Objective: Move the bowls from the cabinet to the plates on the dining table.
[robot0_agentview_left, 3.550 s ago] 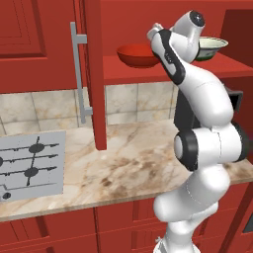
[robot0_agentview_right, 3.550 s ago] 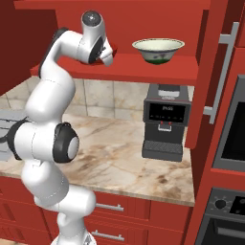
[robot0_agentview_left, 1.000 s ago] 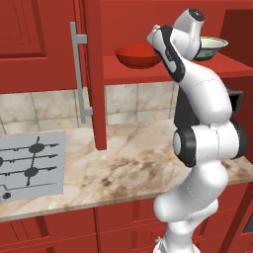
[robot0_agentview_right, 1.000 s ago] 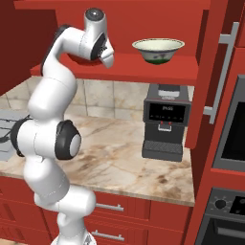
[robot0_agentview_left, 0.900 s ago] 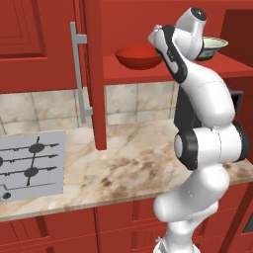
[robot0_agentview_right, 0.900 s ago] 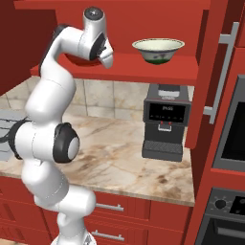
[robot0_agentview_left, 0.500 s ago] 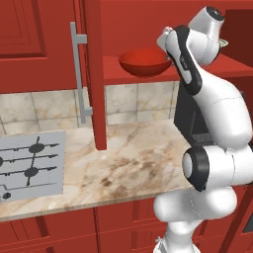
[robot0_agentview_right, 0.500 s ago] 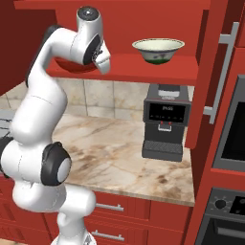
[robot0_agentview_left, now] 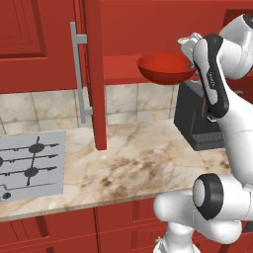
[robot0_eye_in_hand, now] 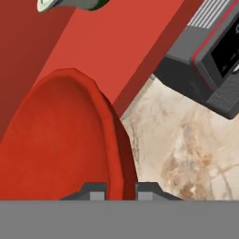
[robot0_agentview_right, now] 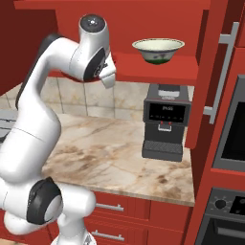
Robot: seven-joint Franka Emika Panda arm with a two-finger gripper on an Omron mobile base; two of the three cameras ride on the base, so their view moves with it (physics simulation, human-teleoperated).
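My gripper is shut on the rim of the wide red bowl, one finger on each side of the wall. The red bowl hangs in the air just in front of the cabinet's red shelf, above the counter, with the gripper at its right edge. On the shelf further right stands the cream-white bowl with its green foot, and its edge also shows in the hand view. The plates and the dining table are out of view.
A black coffee machine stands on the marble counter right below the shelf. The open cabinet door with its grey bar handle juts out on the left, and another door on the right. A grey cooktop lies far left.
The arm has drawn back from the cabinet with the red bowl in its grip. The bowl has left the shelf and moved right and slightly down. The cream-white bowl has stayed put.
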